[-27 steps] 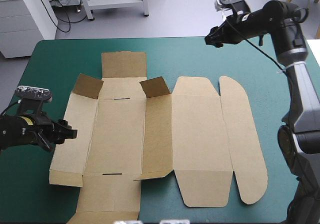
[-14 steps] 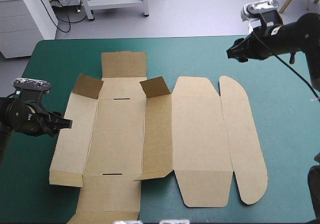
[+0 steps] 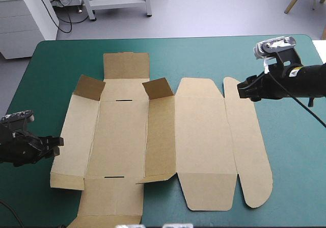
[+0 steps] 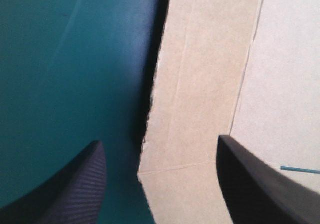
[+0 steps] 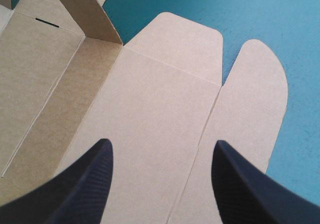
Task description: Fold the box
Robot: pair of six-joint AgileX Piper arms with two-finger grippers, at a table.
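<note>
The brown box (image 3: 158,141) lies as a flat cut sheet on the teal-green table (image 3: 56,59), with two small flaps (image 3: 159,88) raised near its far side. My left gripper (image 3: 57,146) is open just off the sheet's left edge. In the left wrist view the left gripper (image 4: 162,171) has its fingers astride the box's left side panel (image 4: 200,93). My right gripper (image 3: 243,89) is open above the far end of the rounded lid flap (image 3: 249,141). From the right wrist, the right gripper (image 5: 160,176) looks onto the lid panel (image 5: 150,124).
Bare teal-green cover lies to the left of the sheet (image 4: 60,68) and to the right of the rounded flap (image 5: 300,83). The sheet's near flap (image 3: 109,202) reaches the table's front edge.
My right gripper has come toward the near side, from beyond the far right corner to just over the rounded flap. My left gripper has drawn back left and nearer, off the sheet's edge.
</note>
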